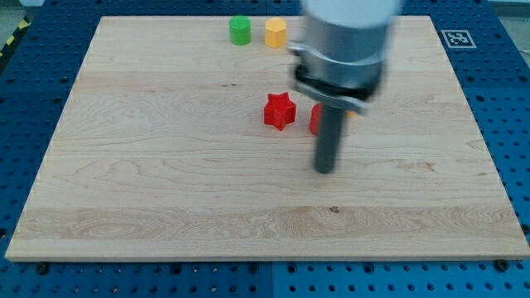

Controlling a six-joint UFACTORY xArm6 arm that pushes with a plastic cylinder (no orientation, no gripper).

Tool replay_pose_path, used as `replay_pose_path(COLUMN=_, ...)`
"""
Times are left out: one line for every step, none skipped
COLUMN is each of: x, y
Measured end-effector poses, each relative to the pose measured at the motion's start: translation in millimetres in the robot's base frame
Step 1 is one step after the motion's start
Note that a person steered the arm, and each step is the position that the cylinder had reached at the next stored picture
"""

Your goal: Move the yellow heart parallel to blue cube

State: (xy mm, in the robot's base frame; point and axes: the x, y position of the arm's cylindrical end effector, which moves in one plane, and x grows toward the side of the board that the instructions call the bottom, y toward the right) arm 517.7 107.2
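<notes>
My tip (325,170) moves low over the wooden board (166,165), below and to the right of a red star block (280,110). A second red block (315,120) shows just left of the rod and is mostly hidden by it. A small orange-yellow edge (351,114) peeks out right of the rod; its shape cannot be made out. No blue cube shows in the view, and no yellow heart can be made out. The arm's grey body (344,37) covers the board's upper middle right.
A green cylinder (240,30) and a yellow cylinder-like block (275,32) stand side by side near the board's top edge. A black-and-white marker tag (456,38) sits at the top right corner. Blue perforated table surrounds the board.
</notes>
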Motion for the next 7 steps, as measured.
replay_pose_path(x=-31.4, y=67.7)
replay_pose_path(x=-57.2, y=72.2)
replay_pose_path(x=-72.3, y=59.5)
replay_pose_path(x=-92.0, y=28.1)
replay_pose_path(x=-95.6, y=0.3)
replay_pose_path(x=-110.4, y=-7.0)
replay_pose_path(x=-130.3, y=-12.6)
